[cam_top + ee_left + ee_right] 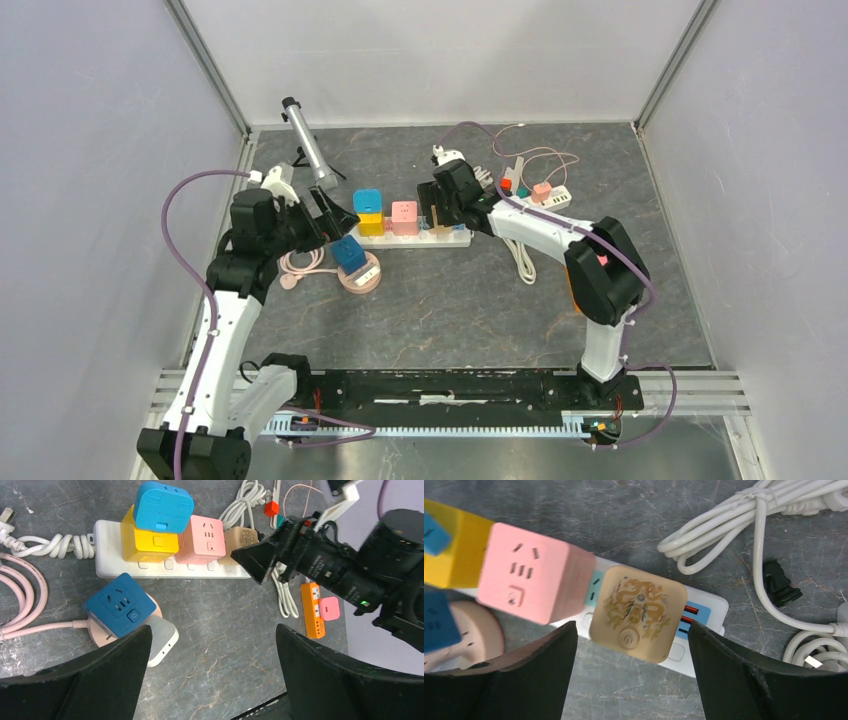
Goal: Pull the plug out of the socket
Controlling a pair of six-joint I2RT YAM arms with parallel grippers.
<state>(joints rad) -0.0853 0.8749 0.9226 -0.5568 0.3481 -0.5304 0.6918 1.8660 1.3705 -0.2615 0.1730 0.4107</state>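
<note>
Right wrist: tan plug [639, 612] bears dragon [636, 602] (power symbol [626, 639] below).

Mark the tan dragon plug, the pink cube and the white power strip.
tan dragon plug [639, 612], right wrist view, middle of top face
pink cube [531, 577], right wrist view, top face
white power strip [107, 547], left wrist view, bare left end

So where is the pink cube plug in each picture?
Top external: pink plastic cube plug, middle of the long white power strip.
Left wrist: top centre.
Right wrist: upper left.
Shared landmark: the yellow cube right beside it.
</note>
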